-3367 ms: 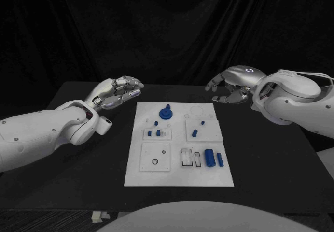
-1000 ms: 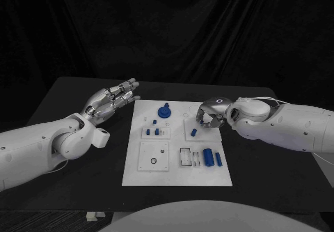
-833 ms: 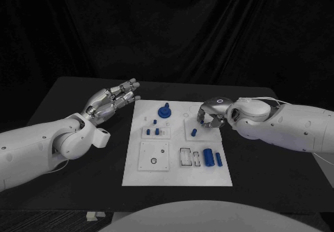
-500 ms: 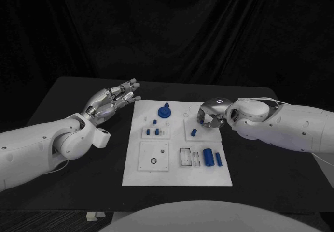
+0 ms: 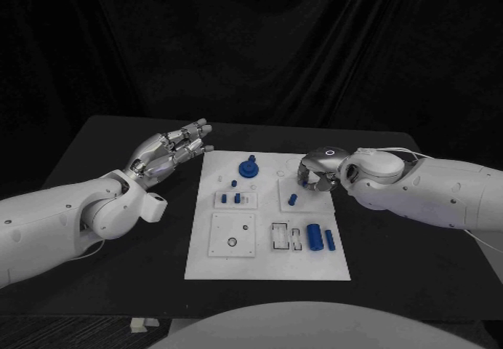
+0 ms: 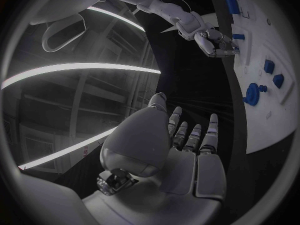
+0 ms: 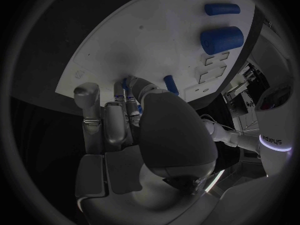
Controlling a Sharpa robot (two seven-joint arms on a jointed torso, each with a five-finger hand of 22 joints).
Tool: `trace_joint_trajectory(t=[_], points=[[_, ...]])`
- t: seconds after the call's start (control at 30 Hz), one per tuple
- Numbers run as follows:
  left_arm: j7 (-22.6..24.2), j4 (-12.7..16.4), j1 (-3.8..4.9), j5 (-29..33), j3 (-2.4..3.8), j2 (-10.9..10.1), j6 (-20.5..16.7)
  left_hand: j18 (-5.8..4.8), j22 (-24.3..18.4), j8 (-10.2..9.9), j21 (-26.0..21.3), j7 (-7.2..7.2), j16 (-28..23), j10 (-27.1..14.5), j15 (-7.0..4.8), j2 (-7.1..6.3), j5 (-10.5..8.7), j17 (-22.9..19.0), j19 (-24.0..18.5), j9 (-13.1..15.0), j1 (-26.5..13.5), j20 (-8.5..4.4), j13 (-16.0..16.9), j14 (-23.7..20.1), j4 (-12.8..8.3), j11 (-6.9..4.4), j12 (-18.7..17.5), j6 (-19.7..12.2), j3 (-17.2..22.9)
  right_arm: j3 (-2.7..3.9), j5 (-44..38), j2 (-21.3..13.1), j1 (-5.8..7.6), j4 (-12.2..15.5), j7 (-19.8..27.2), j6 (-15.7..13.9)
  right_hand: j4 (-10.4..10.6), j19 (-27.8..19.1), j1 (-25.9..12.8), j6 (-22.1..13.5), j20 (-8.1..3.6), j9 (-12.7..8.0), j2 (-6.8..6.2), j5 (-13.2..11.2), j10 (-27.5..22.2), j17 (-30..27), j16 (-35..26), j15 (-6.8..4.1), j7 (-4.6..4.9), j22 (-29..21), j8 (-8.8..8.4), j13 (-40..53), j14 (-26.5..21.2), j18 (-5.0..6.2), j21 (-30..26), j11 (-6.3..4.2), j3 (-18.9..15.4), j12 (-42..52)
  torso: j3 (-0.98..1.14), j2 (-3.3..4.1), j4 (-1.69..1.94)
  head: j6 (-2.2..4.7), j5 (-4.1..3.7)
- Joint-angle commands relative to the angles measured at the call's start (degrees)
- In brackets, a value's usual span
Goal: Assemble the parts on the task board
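Note:
The white task board [image 5: 267,265] lies mid-table. My right hand [image 5: 318,171] hangs over its upper right panel, fingers curled down around a small blue peg [image 7: 127,85] that is mostly hidden between them. A second small blue peg [image 5: 294,197] stands free just beside those fingers, and the right wrist view shows this peg [image 7: 170,84] too. My left hand [image 5: 168,153] hovers off the board's upper left corner, fingers straight and apart, holding nothing. A blue knob [image 5: 248,169] stands at the board's top, and two blue cylinders [image 5: 320,237] lie at its lower right.
Two small blue pegs [image 5: 230,198] stand in the left middle panel. Two round holes are in the lower left panel, beside slotted frames [image 5: 281,235]. The black table [image 5: 408,276] runs wide on both sides of the board.
Since 3.4 s ago my right hand came from the table's back right down onto the upper right panel, and my left hand uncurled. Over the last second both hands barely moved.

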Motion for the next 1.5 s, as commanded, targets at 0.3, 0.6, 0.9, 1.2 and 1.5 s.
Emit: trace_joint_trajectory(t=[0.3, 0.6, 0.9, 1.2, 1.5], points=[[3.17, 0.05, -0.14, 0.41, 0.06, 0.17, 0.78, 0.78, 0.12, 0.53, 0.40, 0.13, 0.42, -0.01, 0.25, 0.05, 1.39, 0.12, 0.88, 0.14, 1.07, 0.12, 0.11, 0.50, -0.69, 0.70, 0.57, 0.82, 0.54, -0.19, -0.20, -0.09, -0.69, -0.86, 1.74, -3.97, -1.71, 0.15, 2.13, 2.35, -0.01, 0.31, 0.51, -1.15, 3.07, 0.18, 0.24, 0.07, -0.31, 5.86, 0.76, -0.50, 0.17, 0.35, 0.64, -0.58, -0.36, -0.17, -0.01, 0.00, 0.02, -0.01, 0.17], [2.90, -0.06, -0.16, 0.41, 0.06, 0.18, 0.70, 0.71, 0.22, 0.62, 0.51, 0.25, 0.54, 0.08, 0.33, 0.08, 2.05, 0.14, 1.26, 0.17, 1.49, 0.15, 0.13, 0.63, -1.05, 0.85, 0.73, 1.06, 0.77, -0.17, -0.20, -1.63, -0.65, 0.50, 2.93, -8.56, -2.04, 0.05, 2.45, 2.77, -0.12, 0.33, 0.47, -1.36, 3.62, 0.33, 0.34, -0.05, -0.39, 5.88, 0.78, -0.62, 0.26, 0.34, 0.76, -0.70, -0.50, -0.27, -0.07, -0.05, -0.01, -0.01, 0.37], [2.42, -0.34, -0.16, 0.41, 0.06, 0.26, 0.68, 0.68, 0.21, 0.67, 0.55, 0.39, 0.59, 0.14, 0.37, 0.15, 2.21, 0.15, 1.37, 0.19, 1.58, 0.16, 0.15, 0.68, -1.12, 1.01, 0.87, 1.21, 0.85, -0.14, -0.20, -4.73, 1.57, 4.77, 2.62, -11.03, -1.82, 0.09, 2.09, 3.21, -0.19, 0.34, 0.40, -1.19, 4.01, 0.37, 0.38, -0.12, -0.49, 5.94, 0.81, -0.79, 0.36, 0.28, 1.13, -0.78, -0.82, -0.51, -0.05, -0.01, 0.00, -0.01, 0.50], [2.04, -0.68, -0.28, 0.41, 0.05, 0.48, 0.67, 0.64, 0.29, 0.75, 0.62, 0.63, 0.64, 0.29, 0.39, 0.25, 2.28, 0.16, 1.59, 0.23, 1.65, 0.16, 0.21, 0.75, -1.18, 1.34, 1.27, 1.46, 0.97, -0.15, -0.20, -7.56, 3.60, 11.26, 1.84, -9.51, -1.68, 0.07, 1.95, 3.63, -0.26, 0.35, 0.44, -1.16, 4.46, 0.23, 0.29, -0.23, -0.66, 5.93, 0.86, -0.92, 0.36, 0.29, 1.19, -0.95, -0.98, -0.66, -0.05, -0.01, -0.05, -0.01, 0.82], [1.67, -0.80, -0.55, 0.41, 0.05, 0.63, 1.01, 0.58, 0.11, 0.81, 0.62, 0.89, 0.69, 0.52, 0.36, 0.44, 2.33, 0.17, 1.68, 0.24, 1.79, 0.16, 0.28, 0.78, -1.26, 1.75, 1.80, 1.56, 1.17, -0.19, -0.26, -7.06, 2.87, 20.10, 1.07, -3.92, -1.72, -0.21, 2.02, 3.40, -0.36, 0.13, 0.41, -1.29, 4.42, 0.10, 0.18, -0.27, -0.68, 5.76, 0.48, -1.20, 0.35, 0.43, 0.47, -0.95, -0.99, -1.17, 0.05, -0.03, 0.01, -0.01, 1.65]])
